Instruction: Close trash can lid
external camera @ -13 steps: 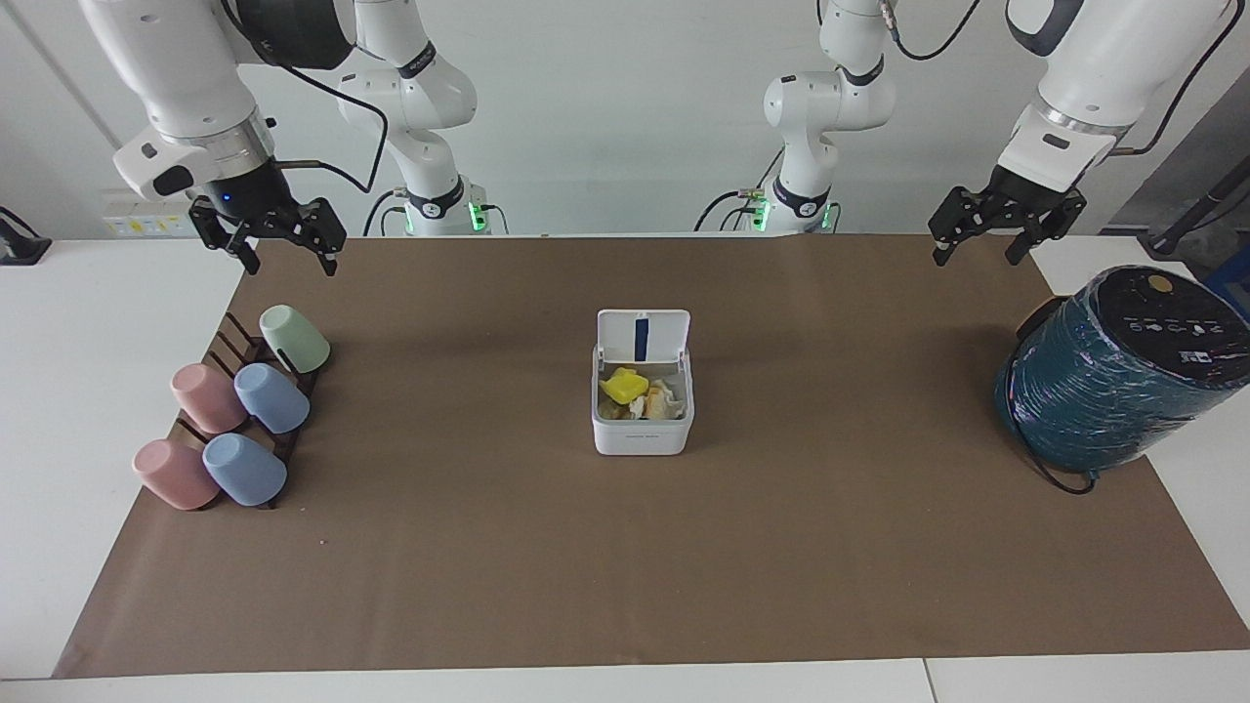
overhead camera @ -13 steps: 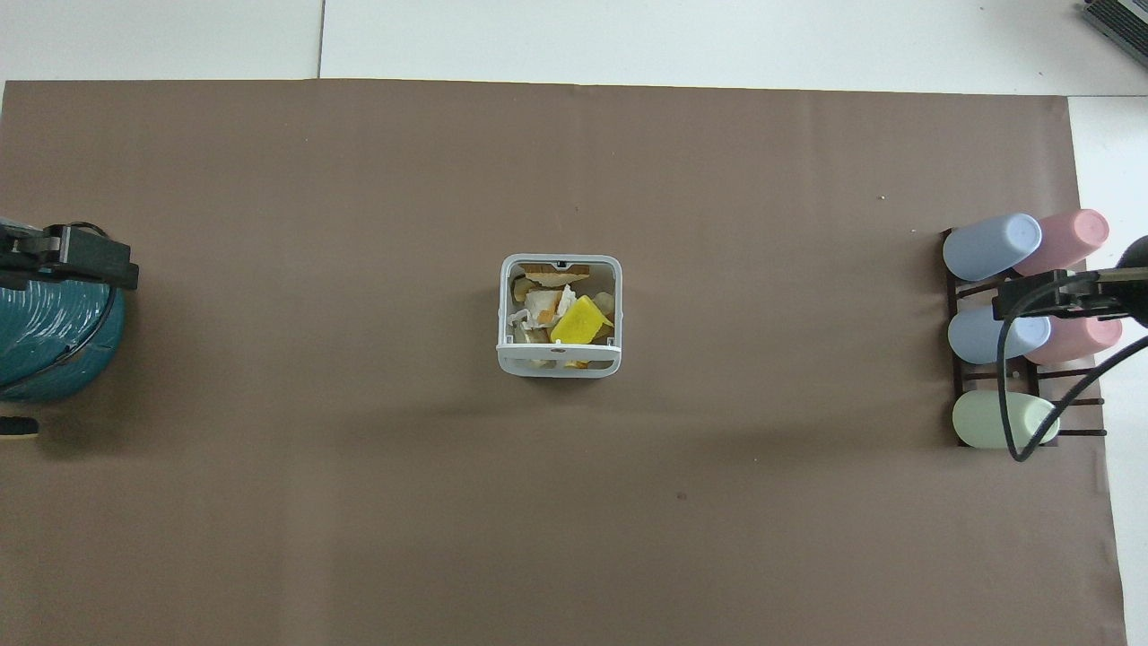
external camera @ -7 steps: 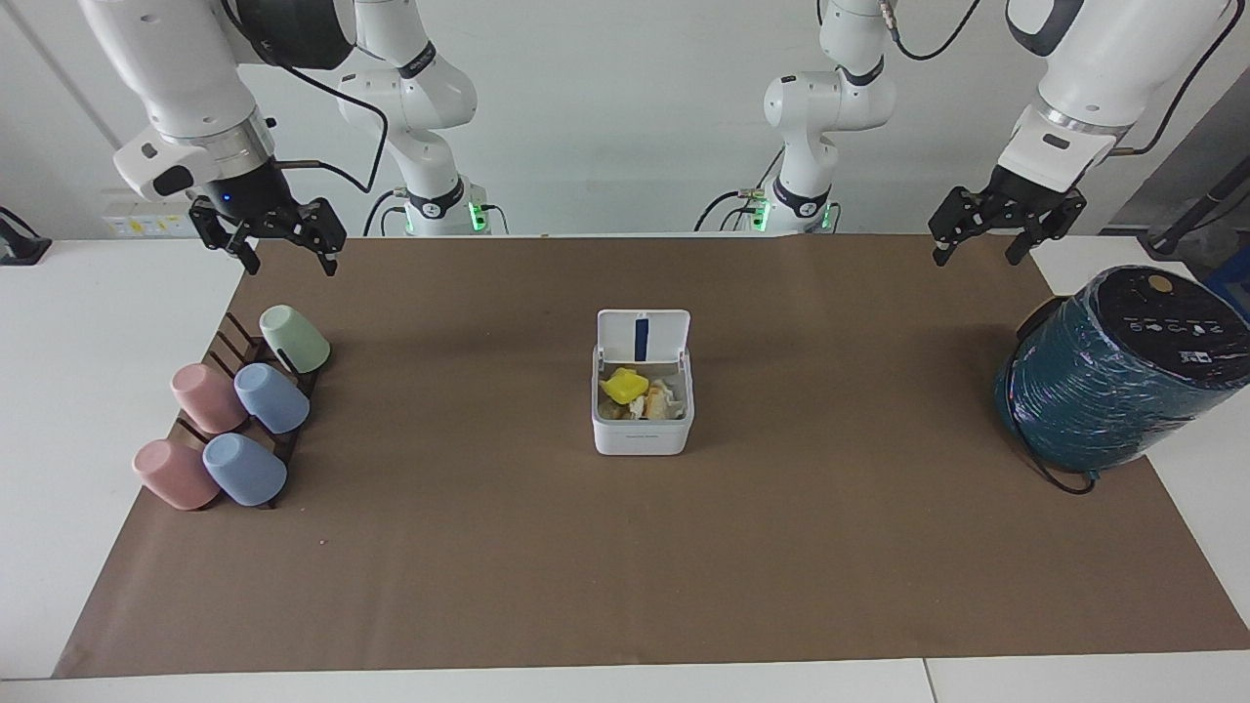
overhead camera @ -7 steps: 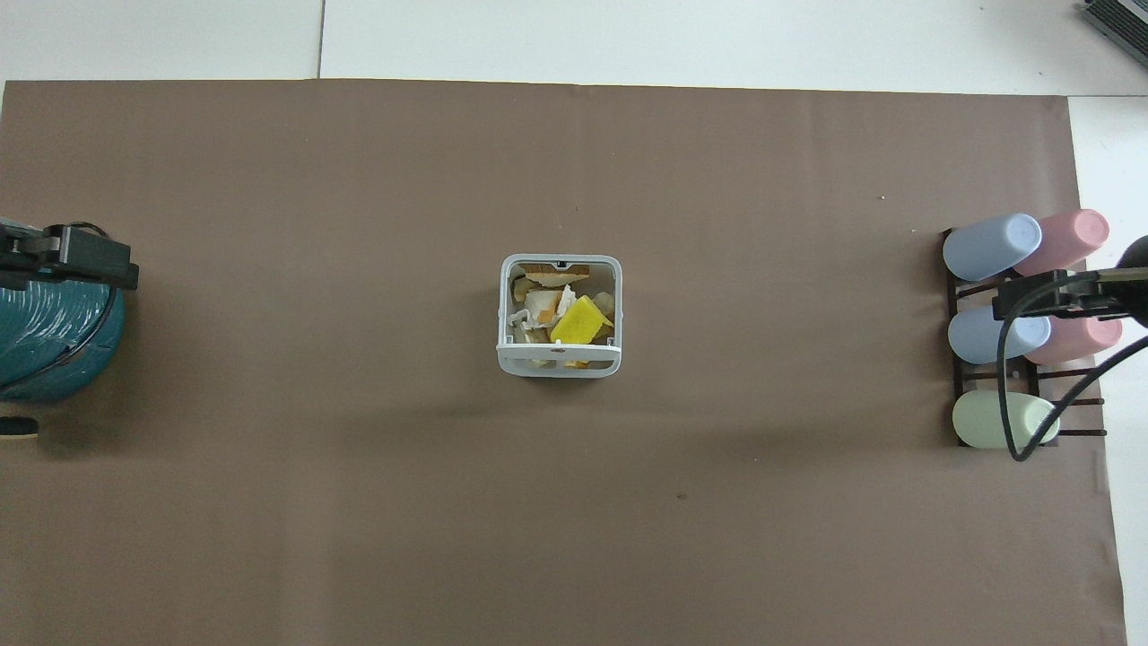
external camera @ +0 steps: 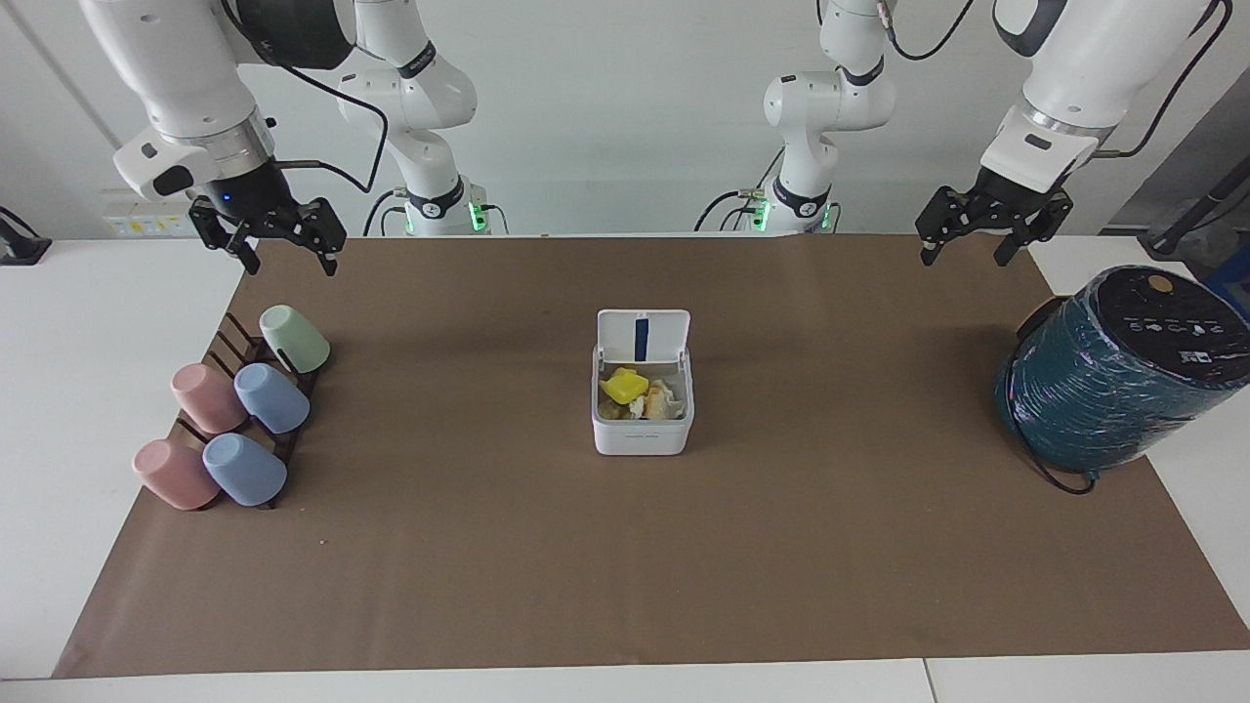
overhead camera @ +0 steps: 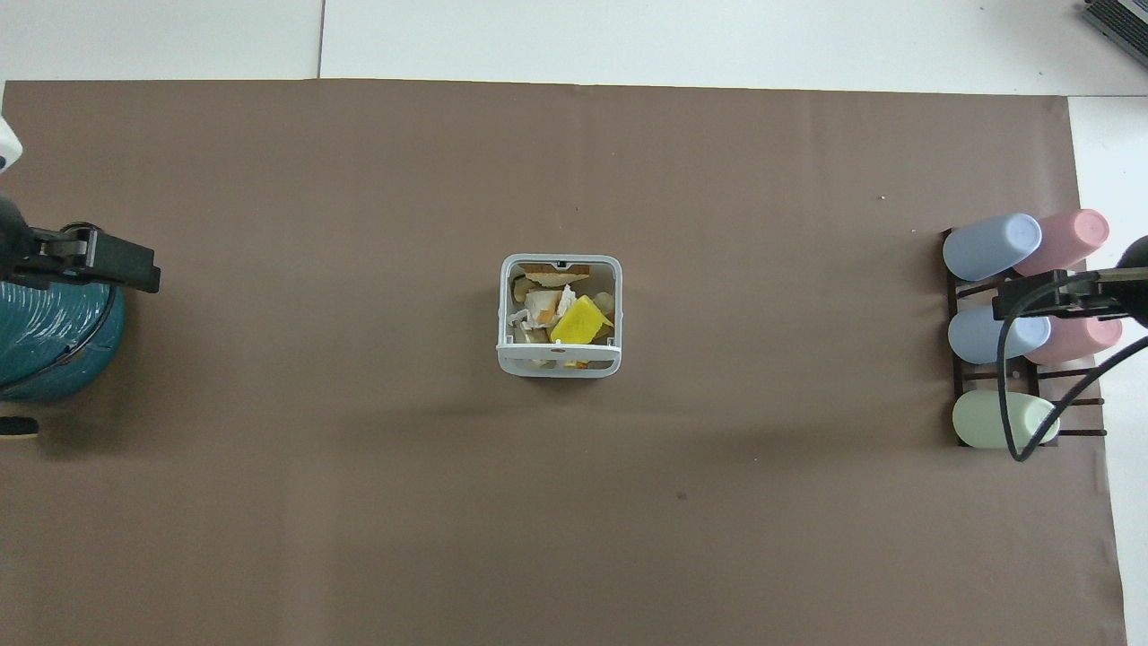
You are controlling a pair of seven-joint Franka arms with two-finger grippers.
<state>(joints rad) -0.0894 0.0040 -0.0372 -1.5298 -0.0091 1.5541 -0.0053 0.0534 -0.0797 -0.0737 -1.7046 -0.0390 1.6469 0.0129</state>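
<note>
Left hand (external camera: 962, 240): fingers spread, empty, raised over the desk (external camera: 840, 547) near the teal cylinder (external camera: 1113, 376).
Right hand (external camera: 280, 246): spread, empty, above the cup rack (external camera: 249, 410).
Trash can (external camera: 642, 420): mid-desk, lid (external camera: 643, 337) standing upright, rubbish inside.

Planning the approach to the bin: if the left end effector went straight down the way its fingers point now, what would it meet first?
Probably the bare brown mat. The left end effector points down, open, over the mat beside the teal-wrapped cylinder, apart from the trash can. Depth is uncertain.
</note>
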